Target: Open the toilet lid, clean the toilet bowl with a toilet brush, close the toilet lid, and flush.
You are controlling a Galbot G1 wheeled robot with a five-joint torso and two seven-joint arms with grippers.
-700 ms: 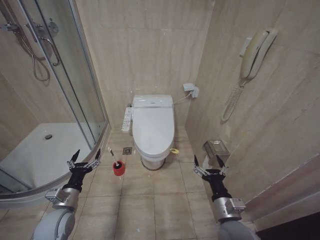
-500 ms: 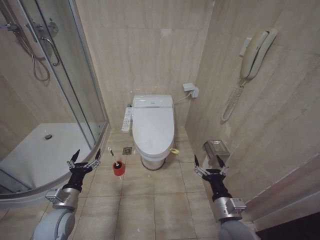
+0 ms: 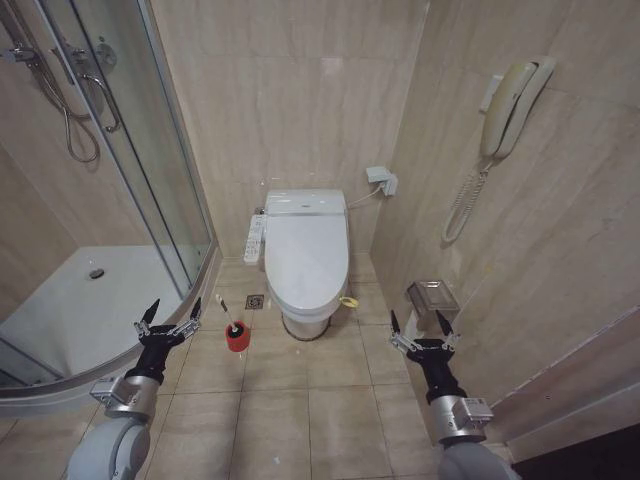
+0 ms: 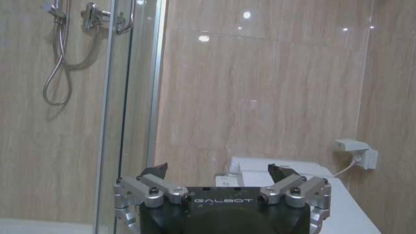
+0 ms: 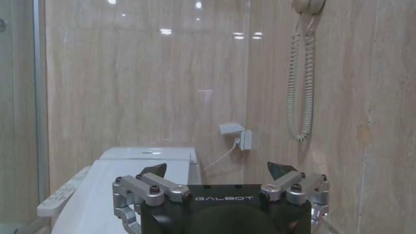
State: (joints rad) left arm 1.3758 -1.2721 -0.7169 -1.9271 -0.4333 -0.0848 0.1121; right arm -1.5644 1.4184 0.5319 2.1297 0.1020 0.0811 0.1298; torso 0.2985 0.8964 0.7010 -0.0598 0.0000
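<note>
Hanging low on the left by the shower enclosure (image 3: 90, 290), the left gripper (image 3: 168, 322) is sitting with its fingers spread wide, holding nothing. Just to its right, the toilet brush (image 3: 229, 316) is standing in its red cup (image 3: 237, 339) on the floor tiles. The toilet lid (image 3: 306, 257) is lying shut over the toilet bowl (image 3: 303, 325) against the back wall. Over on the right, the right gripper (image 3: 417, 328) is also splayed open and empty, near the toilet paper holder (image 3: 432, 297).

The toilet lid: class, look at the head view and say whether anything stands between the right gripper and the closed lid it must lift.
Nothing visible does. The right gripper, open, hangs low beside the right wall; floor tiles lie between it and the toilet lid. The yellow-green band lies on the floor beside the right of the toilet's base.
</note>
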